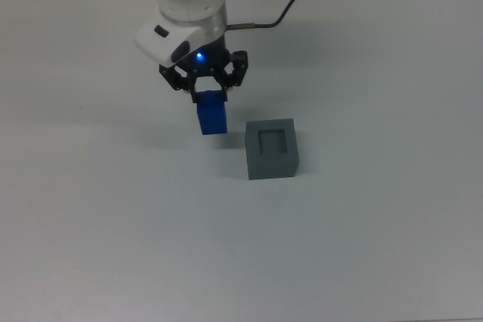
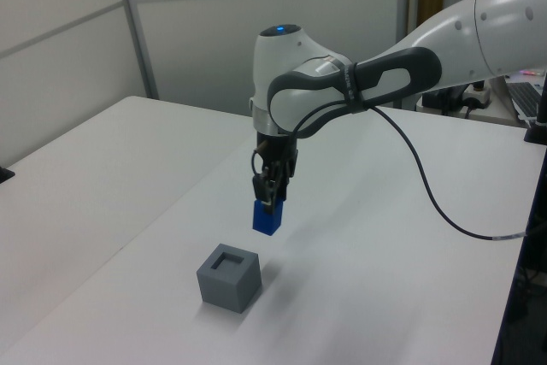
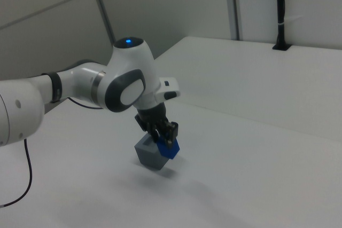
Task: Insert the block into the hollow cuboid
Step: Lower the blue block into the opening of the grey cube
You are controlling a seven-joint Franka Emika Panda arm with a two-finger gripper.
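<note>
Even, diffuse overhead light fills all 3 views, bright without harsh glare. Below my gripper the blue block casts only a faint, soft smudge on the white table. The grey hollow cuboid throws a pale shadow toward the left view's bottom. A small blue light glows just above my fingers. My white casing carries a mild sheen.
</note>
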